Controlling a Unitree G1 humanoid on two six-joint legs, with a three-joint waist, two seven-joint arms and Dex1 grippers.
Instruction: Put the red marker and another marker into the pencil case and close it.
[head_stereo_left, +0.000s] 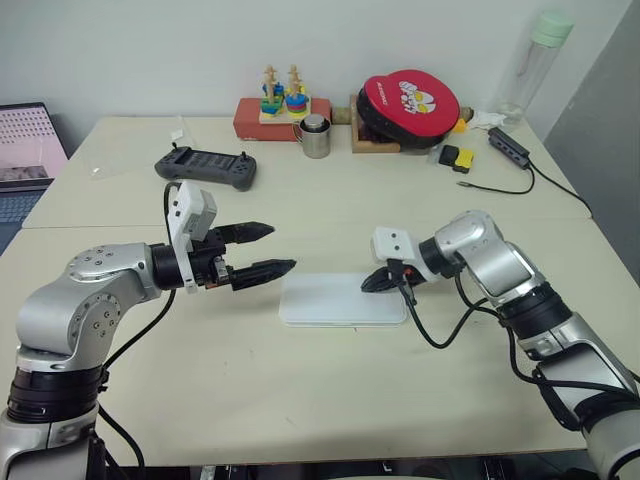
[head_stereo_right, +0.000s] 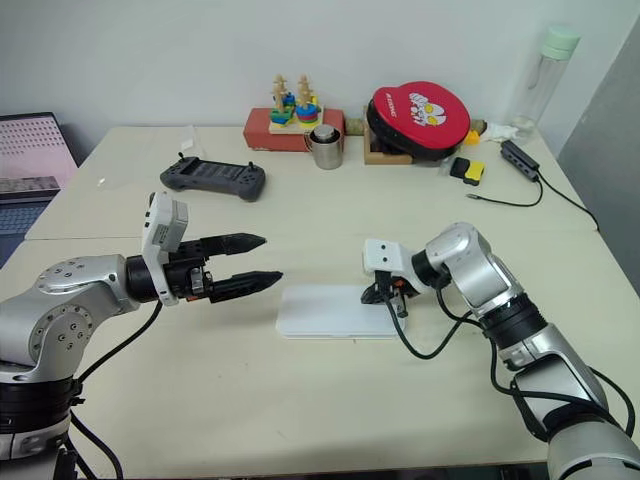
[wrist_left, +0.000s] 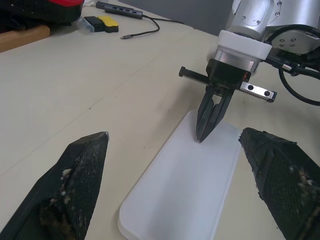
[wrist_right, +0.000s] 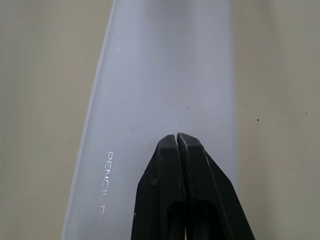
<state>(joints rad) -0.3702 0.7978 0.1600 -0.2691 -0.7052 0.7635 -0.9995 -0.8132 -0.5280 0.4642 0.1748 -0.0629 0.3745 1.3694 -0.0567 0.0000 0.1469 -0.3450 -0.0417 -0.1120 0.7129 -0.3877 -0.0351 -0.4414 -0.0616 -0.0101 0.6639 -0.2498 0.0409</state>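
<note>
Pencil case lay flat and shut on the table, in the lower middle of the frame, its long side running left to right. The right gripper had its fingers pressed together, holding nothing, with the tips at the lid's right end. That arm was nearer. The left gripper hung just left of the case, fingers wide apart and empty. I could not see the markers, so I think they were hidden inside. Whether the lid had clicked tight was hard to tell.
</note>
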